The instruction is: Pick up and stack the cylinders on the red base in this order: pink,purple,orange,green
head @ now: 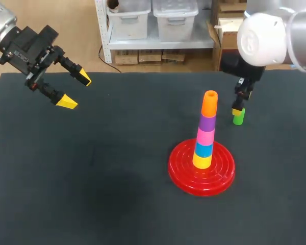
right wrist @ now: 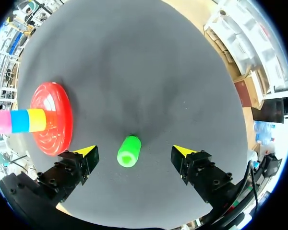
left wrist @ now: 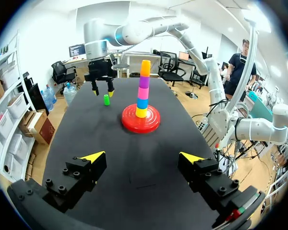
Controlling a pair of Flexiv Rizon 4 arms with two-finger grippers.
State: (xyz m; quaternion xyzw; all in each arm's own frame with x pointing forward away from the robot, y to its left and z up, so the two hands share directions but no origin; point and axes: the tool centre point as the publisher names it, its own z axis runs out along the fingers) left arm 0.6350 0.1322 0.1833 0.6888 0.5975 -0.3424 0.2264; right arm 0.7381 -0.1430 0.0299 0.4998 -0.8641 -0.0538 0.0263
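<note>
A red base [head: 201, 176] holds a stack [head: 206, 132] of yellow, blue, pink, purple and orange cylinders, also visible as the stack [left wrist: 143, 88] in the left wrist view. A green cylinder [head: 238, 117] stands on the mat right of the stack. My right gripper [head: 238, 108] hangs just above it, open; the green cylinder [right wrist: 128, 151] sits below and between its fingers [right wrist: 89, 151], untouched. The red base [right wrist: 50, 117] lies beside that gripper. My left gripper [head: 75, 89] is open at the far left, raised, holding nothing. From it, the green cylinder [left wrist: 106, 99] shows far ahead.
The dark mat [head: 92, 178] covers the whole table. Nothing else lies on it; its back edge runs just behind the green cylinder and my right arm [head: 270, 35].
</note>
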